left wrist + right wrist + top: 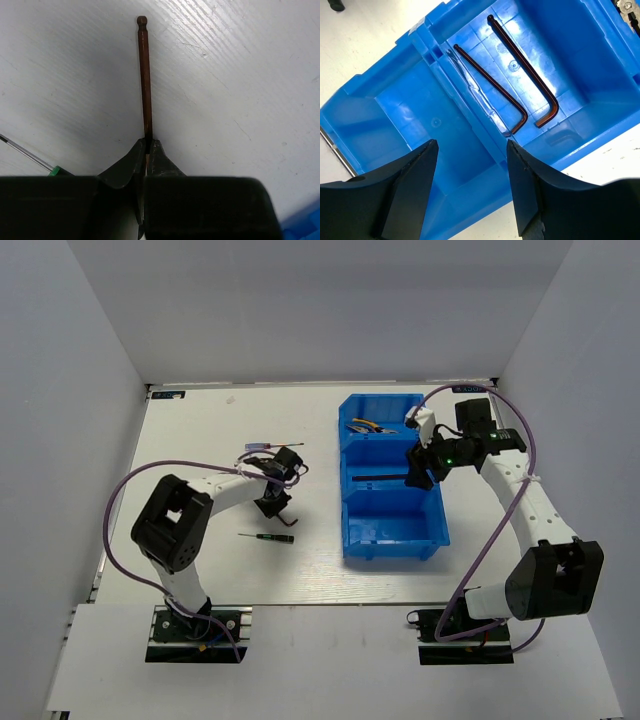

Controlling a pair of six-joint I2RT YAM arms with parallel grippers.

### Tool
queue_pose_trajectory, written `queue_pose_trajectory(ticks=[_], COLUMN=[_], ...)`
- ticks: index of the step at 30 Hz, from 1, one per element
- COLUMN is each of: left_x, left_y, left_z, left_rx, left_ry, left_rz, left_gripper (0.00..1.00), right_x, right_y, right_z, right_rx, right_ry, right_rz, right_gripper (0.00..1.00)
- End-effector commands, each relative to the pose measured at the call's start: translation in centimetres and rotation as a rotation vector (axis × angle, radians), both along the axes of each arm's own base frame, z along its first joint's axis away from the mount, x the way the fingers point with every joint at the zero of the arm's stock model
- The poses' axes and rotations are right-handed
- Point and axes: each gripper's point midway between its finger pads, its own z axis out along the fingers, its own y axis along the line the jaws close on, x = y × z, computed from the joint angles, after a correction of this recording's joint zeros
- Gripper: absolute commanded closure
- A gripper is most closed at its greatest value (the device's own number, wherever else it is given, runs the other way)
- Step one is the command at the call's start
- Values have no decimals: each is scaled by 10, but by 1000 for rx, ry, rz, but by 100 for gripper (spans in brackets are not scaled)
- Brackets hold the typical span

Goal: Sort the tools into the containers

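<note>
My left gripper point(274, 504) is shut on a dark hex key point(144, 75), whose long shaft points away from the fingers point(131, 161), low over the white table. A thin screwdriver with a green mark point(268, 537) lies just near of it; its tip and green collar show in the left wrist view point(31, 156). Another thin screwdriver point(268, 448) lies beyond the left arm. My right gripper point(420, 468) is open and empty above the blue bin point(347, 502). Its middle compartment holds two hex keys point(492, 85), point(525, 65). Yellow-handled pliers point(362, 425) lie in the far compartment.
The bin's near compartment point(392, 525) shows only blue floor. White walls enclose the table on three sides. Purple cables loop off both arms, one point(125, 495) on the left and one point(500, 515) on the right.
</note>
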Motion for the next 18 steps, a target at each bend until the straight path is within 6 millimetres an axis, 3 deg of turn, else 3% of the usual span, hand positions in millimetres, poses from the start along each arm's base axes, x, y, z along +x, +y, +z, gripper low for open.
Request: queue_pose_trajectory(ticks=[1, 3, 5, 6, 7, 8, 9, 10, 11, 12, 14, 15, 18], left_x=[-7, 32, 56, 78, 85, 92, 92, 101, 104, 93, 94, 95, 101], left_y=[-1, -22, -40, -64, -79, -90, -113, -136, -147, -174, -201, -215, -246], left_z=[-11, 42, 85, 126, 147, 163, 177, 197, 200, 217, 214, 233, 229], left_rx=[23, -43, -57, -144, -168, -136, -204, -248, -232, -325, -333, -360, -409], left_ry=[43, -127, -260, -399, -475, -554, -612, -722, -781, -845, -902, -953, -975], left_rz=[-69, -107, -250, -328, -404, -572, -707, -815, -980, -1149, -1329, -1410, -1548], left_gripper=[100, 100, 100, 100, 100, 100, 100, 100, 100, 100, 100, 100, 100], right_x=[-3, -6, -8, -12, -13, -15, -16, -19, -18, -16, -12, -10, -3], right_y=[2, 1, 2, 4, 6, 5, 6, 8, 7, 5, 0, -3, -11], right_z=[14, 13, 13, 12, 12, 15, 15, 17, 19, 18, 26, 26, 30], right_rx=[41, 47, 53, 55, 66, 70, 75, 84, 86, 82, 80, 73, 59], right_ry=[-34, -23, -20, -11, -7, -3, -12, -3, -8, -11, -44, -51, -99], right_rz=[6, 13, 31, 47, 56, 61, 87, 94, 92, 87, 68, 57, 16], right_gripper=[37, 37, 37, 37, 37, 43, 49, 63, 100, 100, 100, 100, 100])
